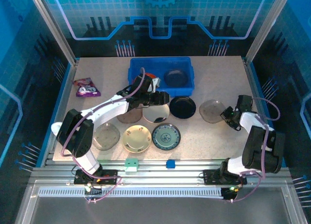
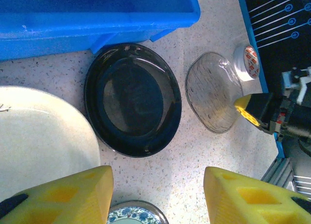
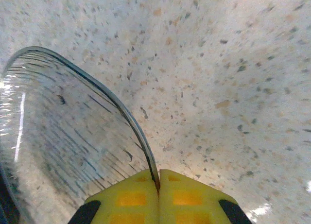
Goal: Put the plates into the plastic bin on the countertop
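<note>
The smoky grey plate [image 3: 63, 136] lies on the countertop [image 1: 214, 83] at the right, and my right gripper [image 3: 158, 185] is shut on its near rim; from above that gripper [image 1: 227, 114] sits at the plate's [image 1: 211, 110] right edge. My left gripper [image 2: 158, 195] hangs open over bare countertop between the white plate [image 2: 43, 136], the black plate [image 2: 132, 100] and the blue-green patterned plate [image 2: 136, 215]. The blue plastic bin [image 1: 136, 63] at the back holds a dark plate [image 1: 176, 78] and an orange-red one [image 1: 153, 79]. A brown plate [image 1: 129, 117] lies partly hidden under the left arm.
A grey translucent plate [image 1: 106, 136] and a cream plate [image 1: 138, 138] lie in the front row. A purple snack packet [image 1: 86, 87] sits at the left. A tape ring [image 2: 247, 61] lies by the right blue edging. Green [image 1: 131, 163] and blue [image 1: 170, 163] blocks rest on the front rail.
</note>
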